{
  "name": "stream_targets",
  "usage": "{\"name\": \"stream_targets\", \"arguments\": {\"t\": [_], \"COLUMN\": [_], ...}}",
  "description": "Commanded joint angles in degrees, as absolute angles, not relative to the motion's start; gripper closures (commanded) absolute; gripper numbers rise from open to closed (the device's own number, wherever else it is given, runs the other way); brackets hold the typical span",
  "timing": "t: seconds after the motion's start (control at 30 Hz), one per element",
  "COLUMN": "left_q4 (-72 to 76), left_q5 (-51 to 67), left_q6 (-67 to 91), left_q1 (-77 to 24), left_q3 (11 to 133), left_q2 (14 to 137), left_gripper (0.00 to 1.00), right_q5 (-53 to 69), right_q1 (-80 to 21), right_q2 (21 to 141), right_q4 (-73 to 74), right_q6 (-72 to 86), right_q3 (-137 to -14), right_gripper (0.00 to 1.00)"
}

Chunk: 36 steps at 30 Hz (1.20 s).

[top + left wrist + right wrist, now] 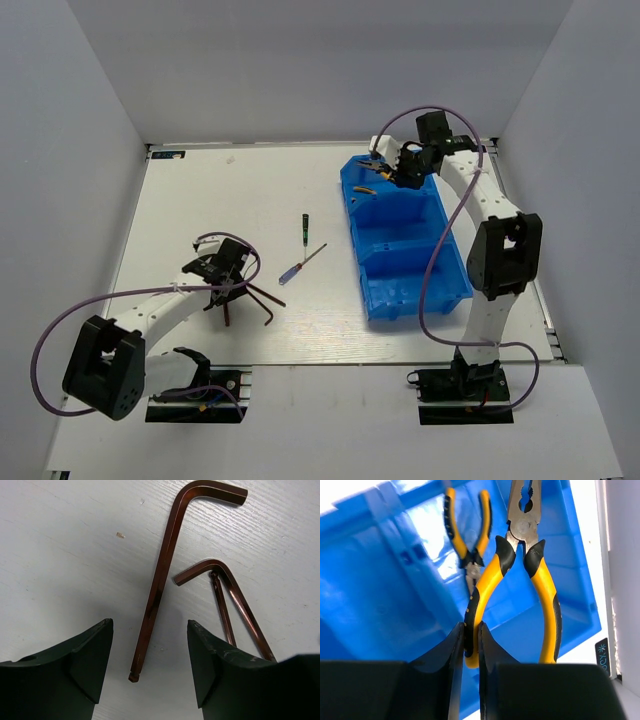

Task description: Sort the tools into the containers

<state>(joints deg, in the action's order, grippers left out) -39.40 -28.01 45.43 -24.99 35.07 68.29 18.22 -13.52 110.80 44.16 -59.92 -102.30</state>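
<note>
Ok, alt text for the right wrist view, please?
The right gripper is shut on one yellow handle of the held pliers, their nose pointing away, above the blue bin. The second pliers, also yellow-handled, lie inside the bin beyond them.

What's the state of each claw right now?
Left claw: open, long hex key lying between its fingers.
Right claw: shut on one handle of the yellow-handled pliers, over the blue bin.
</note>
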Motion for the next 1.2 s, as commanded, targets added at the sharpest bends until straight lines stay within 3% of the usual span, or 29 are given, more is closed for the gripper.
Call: {"name": "stream_targets", "arguments": {"t": [0.0,0.07,0.27,0.3,0.33,0.47,0.57,0.67,0.77,0.8,0.9,0.93,1.17], "left_q4": [-38.32,-38.32,-38.84,-38.85,-38.85,-38.85,-38.33,-38.94,-39.64,-39.64,-39.12,-39.11,-38.06], "left_q5": [-27.16,-27.16,-26.63,-26.63,-26.63,-27.16,-27.16,-26.54,-25.4,-24.62,-22.94,-22.07,-20.13], "left_q6": [45.0,45.0,45.0,45.0,45.0,45.0,43.78,43.77,43.77,43.25,43.24,43.24,42.71], "left_q1": [-24.61,-24.61,-23.55,-23.55,-23.55,-23.03,-22.5,-21.98,-21.97,-21.45,-21.45,-20.92,-20.92], "left_q3": [34.37,34.37,34.37,34.37,34.37,35.5,36.3,37.79,38.58,38.58,37.89,37.88,38.13], "left_q2": [68.91,69.61,70.13,70.14,70.14,73.11,75.14,78.48,81.38,81.39,81.91,81.3,73.93], "left_gripper": [0.29,0.29,0.29,0.29,0.29,0.29,0.3,0.38,0.57,0.72,0.89,1.0,1.0], "right_q5": [19.6,19.6,20.3,20.39,20.48,20.74,21.27,22.94,26.27,28.37,31.36,31.9,38.13], "right_q1": [-12.48,-12.13,-11.69,-11.69,-11.52,-10.99,-10.81,-10.11,-9.06,-8.79,-8.0,-7.56,-6.42], "right_q2": [112.85,114.51,117.42,117.16,117.16,114.62,112.34,108.56,104.27,103.11,97.48,95.47,86.94], "right_q4": [44.73,46.66,51.59,51.68,51.68,49.06,48.17,47.29,46.76,46.24,43.08,42.98,43.33], "right_q6": [-66.52,-67.67,-68.82,-68.91,-68.82,-65.84,-63.29,-59.95,-53.63,-51.87,-48.35,-47.3,-42.89], "right_q3": [-106.95,-108.1,-113.11,-113.12,-112.51,-110.66,-109.08,-106.53,-104.86,-102.5,-96.35,-94.5,-86.23], "right_gripper": [1.0,1.0,0.77,0.72,0.6,0.4,0.36,0.34,0.34,0.34,0.34,0.34,0.34]}}
